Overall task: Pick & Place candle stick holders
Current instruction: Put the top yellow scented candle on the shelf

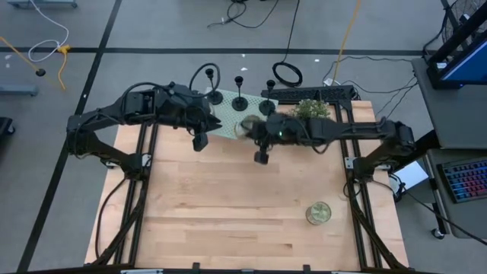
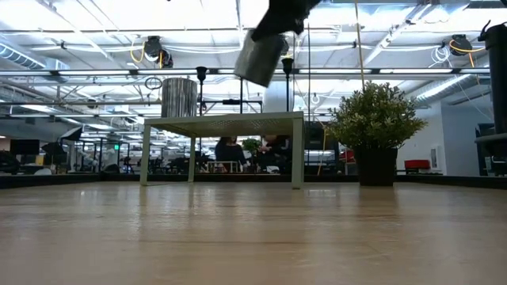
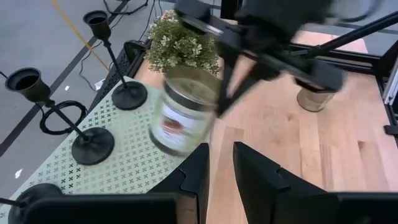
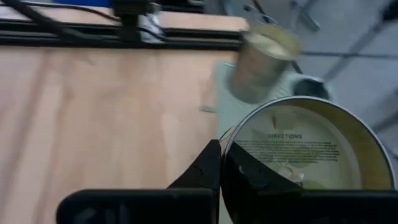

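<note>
Right gripper [image 1: 247,128] clamps pale glass jar [image 3: 180,112], tilted, lifted above perforated green stand [image 3: 74,165]. Left gripper [image 1: 204,118] hovers at stand's 9 o'clock edge, fingers narrowly parted, empty. Three candle stick holders [image 1: 238,99] upright at stand's 12 o'clock side. Second jar [image 1: 319,213] on table [image 1: 228,205], 5 o'clock. Potted plant [image 1: 312,109] at 1 o'clock.

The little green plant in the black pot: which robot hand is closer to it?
Right. The right hand, holding a glass jar, is just beside the plant; the left hand is farther away past it.
</note>
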